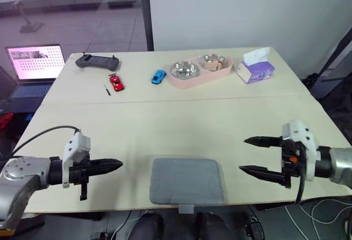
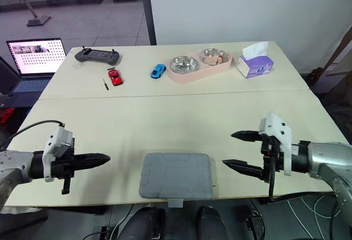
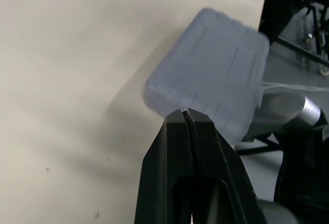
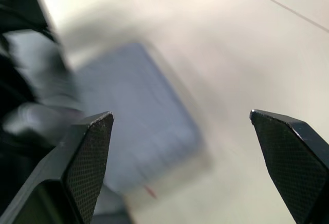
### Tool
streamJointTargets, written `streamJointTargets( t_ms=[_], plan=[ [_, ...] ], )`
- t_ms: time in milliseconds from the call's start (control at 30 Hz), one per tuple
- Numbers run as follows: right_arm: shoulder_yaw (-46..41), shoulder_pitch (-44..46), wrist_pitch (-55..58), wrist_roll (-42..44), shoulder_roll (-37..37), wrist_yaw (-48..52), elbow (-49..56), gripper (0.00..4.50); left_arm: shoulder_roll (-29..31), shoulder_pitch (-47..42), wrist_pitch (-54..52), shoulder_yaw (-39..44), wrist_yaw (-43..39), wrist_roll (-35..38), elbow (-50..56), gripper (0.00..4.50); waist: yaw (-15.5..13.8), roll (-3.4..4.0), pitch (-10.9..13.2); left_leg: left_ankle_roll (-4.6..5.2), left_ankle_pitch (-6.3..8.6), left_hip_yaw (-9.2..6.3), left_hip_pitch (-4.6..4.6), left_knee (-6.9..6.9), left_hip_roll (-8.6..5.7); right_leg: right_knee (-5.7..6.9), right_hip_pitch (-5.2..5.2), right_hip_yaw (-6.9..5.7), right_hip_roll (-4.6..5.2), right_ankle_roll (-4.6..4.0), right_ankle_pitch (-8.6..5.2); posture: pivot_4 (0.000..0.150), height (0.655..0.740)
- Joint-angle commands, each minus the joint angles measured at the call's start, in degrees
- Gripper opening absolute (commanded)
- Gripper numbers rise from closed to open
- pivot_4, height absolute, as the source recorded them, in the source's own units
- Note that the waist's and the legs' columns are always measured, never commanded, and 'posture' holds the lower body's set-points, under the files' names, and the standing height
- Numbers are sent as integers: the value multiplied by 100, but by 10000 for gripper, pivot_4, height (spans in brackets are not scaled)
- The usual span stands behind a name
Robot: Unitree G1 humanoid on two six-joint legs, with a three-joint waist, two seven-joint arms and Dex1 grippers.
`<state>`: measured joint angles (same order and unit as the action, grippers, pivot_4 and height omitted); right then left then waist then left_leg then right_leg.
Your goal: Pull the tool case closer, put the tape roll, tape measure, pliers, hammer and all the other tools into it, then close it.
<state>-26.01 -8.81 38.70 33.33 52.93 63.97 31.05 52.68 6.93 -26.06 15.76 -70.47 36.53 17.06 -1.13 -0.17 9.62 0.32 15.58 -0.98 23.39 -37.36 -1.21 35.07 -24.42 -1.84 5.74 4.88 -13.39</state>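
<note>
L hand (image 1: pixel 118 165) fingers together, R hand (image 1: pixel 242 153) fingers apart, both over beige table (image 1: pixel 165 124). Grey tool case (image 1: pixel 187 180) shut, at near edge btwn them. Laptop (image 1: pixel 34 66) off far-left corner, white wall (image 1: pixel 220 9) behind.

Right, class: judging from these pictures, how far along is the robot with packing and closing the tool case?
Done, it seems: the grey tool case lies shut at the near edge of the table, between the grippers. In hand: nothing; the left gripper is shut and empty, the right gripper open. Left: possibly the thin dark item beside the red toy car, too small to identify.
</note>
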Motion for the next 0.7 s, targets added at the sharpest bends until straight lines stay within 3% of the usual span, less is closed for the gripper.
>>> streamJointTargets(
  t_ms=[33, 367, 700],
  plan=[
    [-235, -309, -670, -379, 55, 94, -178, 44706, 201, -23, -147, 427, 93, 104, 168, 0, 23, -1, 1, 0, 0, 1, -1, -3, 1, 0, 2, 1, -4, 0, 0, 1500, 7400],
    [-118, -899, -2075, -885, 29, 595, -1393, 44706, 74, 233, -89, 582, 210, 34, 204, 0, 38, -14, 9, 2, -1, 16, -22, -26, 14, 17, 21, 5, -37, 1, 0, 1500, 7400],
    [-38, -1027, -2148, -797, -5, 603, -1271, 44706, 26, 300, -37, 557, 277, 37, 250, 0, 30, -17, 11, 2, 0, 18, -21, -50, 14, 24, 31, 7, -30, 2, 1, 1500, 7400]
  ],
)
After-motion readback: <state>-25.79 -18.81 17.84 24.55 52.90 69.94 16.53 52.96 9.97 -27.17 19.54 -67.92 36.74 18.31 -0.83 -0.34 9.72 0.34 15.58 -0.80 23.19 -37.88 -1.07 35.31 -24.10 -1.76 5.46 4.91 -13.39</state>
